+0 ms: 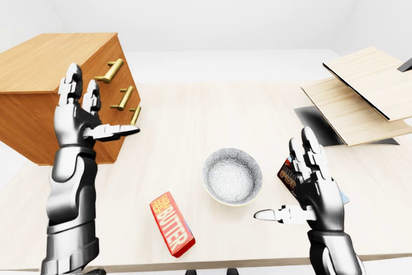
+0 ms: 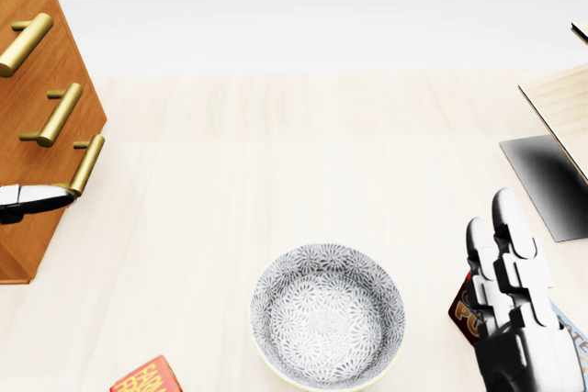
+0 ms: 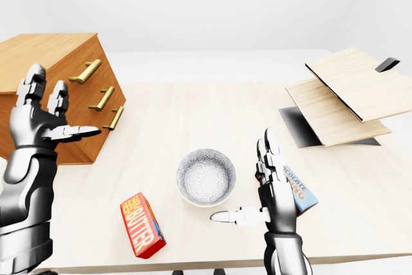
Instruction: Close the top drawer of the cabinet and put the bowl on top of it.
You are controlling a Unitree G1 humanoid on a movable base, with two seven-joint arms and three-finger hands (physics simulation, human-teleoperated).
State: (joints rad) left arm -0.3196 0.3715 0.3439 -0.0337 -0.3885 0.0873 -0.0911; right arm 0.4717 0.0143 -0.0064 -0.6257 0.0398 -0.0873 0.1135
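Both hands are spread wide with nothing in them: left hand (image 1: 76,120) up by the cabinet (image 1: 45,69) drawer fronts, right hand (image 1: 314,188) just right of the bowl (image 1: 232,176). Bowl sits upright on the table (image 1: 212,114) between them, apart from the cabinet. Looks like glazed ceramic to me, so stiff, slick, chippable, some heft. I'd pinch the rim, thumb inside, or cup under it.

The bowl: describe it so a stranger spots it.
In the left-eye view, take the pale wooden table. Near its middle, between the red butter box and the right hand, sits the bowl. It alone is round, with a grey speckled pattern.
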